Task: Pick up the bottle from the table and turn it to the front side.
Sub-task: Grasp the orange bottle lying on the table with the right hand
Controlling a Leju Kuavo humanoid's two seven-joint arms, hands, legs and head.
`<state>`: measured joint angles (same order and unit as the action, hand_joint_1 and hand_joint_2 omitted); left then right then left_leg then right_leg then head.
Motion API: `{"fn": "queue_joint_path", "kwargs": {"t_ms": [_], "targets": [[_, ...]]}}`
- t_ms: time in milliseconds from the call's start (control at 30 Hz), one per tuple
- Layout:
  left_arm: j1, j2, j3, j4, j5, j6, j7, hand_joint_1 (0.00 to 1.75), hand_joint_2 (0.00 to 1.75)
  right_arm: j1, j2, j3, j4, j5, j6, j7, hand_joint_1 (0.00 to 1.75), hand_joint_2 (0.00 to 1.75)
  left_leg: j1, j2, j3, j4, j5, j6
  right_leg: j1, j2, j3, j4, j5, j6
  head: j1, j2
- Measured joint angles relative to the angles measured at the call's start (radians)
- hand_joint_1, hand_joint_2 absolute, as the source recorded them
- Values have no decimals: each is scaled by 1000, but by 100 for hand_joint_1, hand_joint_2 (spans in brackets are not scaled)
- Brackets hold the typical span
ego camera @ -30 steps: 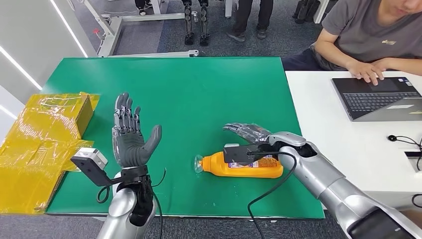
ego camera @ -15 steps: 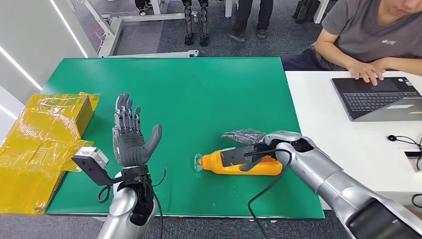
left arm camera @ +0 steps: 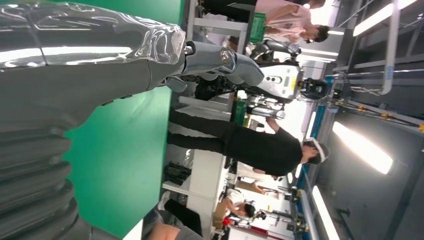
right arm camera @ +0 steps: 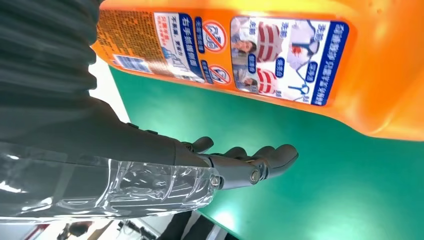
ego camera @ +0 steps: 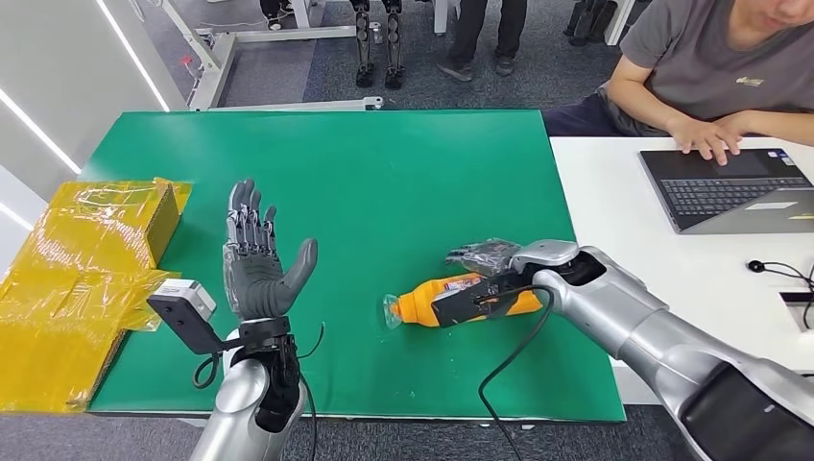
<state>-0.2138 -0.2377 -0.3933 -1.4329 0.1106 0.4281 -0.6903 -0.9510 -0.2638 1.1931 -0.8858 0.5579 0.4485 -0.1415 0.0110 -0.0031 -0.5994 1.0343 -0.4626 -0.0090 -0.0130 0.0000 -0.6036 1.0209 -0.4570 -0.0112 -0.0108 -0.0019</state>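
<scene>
I see orange plastic detergent bottle point(ego camera: 461, 299) lying on green tabletop point(ego camera: 384, 182), long axis left-right, cap pointing left. My right hand point(ego camera: 485, 257) at its far side, fingers point(right arm camera: 260, 160) extended; grip I cannot confirm. Left hand point(ego camera: 254, 264) spread wide, well apart.

Orange bottle point(ego camera: 432, 299) — on side, label showing.

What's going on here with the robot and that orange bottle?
The robot's right hand is at the orange bottle, which lies on its side on the green table; whether the hand has a firm hold is not clear. The right wrist view shows the bottle's printed label facing the camera. The left hand is raised, open, holding nothing. A person sits at a laptop on the white table alongside.
</scene>
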Motion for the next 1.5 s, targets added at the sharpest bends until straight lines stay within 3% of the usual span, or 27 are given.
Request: {"fn": "queue_joint_path", "kwargs": {"t_ms": [333, 800, 933, 1133, 1500], "targets": [[-5, -5, 1, 19, 0, 0, 3, 0, 175, -3, -23, 78, 7, 31, 9, 19, 0, 175, 0, 0, 0, 0, 0, 0, 0, 0, 0, 0, 0, 0, 0, 0], [-5, -8, 4, 23, 0, -1, 3, 0, 175, -1, -24, 117, 31, 66, -27, 37, 0, 175, 0, 0, 0, 0, 0, 0, 0, 0, 0, 0, 0, 0, 0, 0], [-5, -8, 7, 23, -2, -1, 3, 0, 175, 1, -21, 118, 44, 79, -47, 42, 173, 175, 0, 0, 0, 0, 0, 0, 0, 0, 0, 0, 0, 0, 0, 0], [-2, -8, 20, 23, -12, 9, 2, 0, 175, 42, 23, 87, 110, 184, -277, 53, 175, 175, 0, 1, 0, 0, 0, 0, 0, 0, 0, 0, 0, 0, 0, 0], [33, -7, 46, 1, -30, 18, -3, 0, 175, 144, 96, -79, 132, 217, -496, 54, 175, 175, 0, 0, 0, 0, 0, 0, 0, 0, 0, 0, 0, 0, 0, 0]]}}
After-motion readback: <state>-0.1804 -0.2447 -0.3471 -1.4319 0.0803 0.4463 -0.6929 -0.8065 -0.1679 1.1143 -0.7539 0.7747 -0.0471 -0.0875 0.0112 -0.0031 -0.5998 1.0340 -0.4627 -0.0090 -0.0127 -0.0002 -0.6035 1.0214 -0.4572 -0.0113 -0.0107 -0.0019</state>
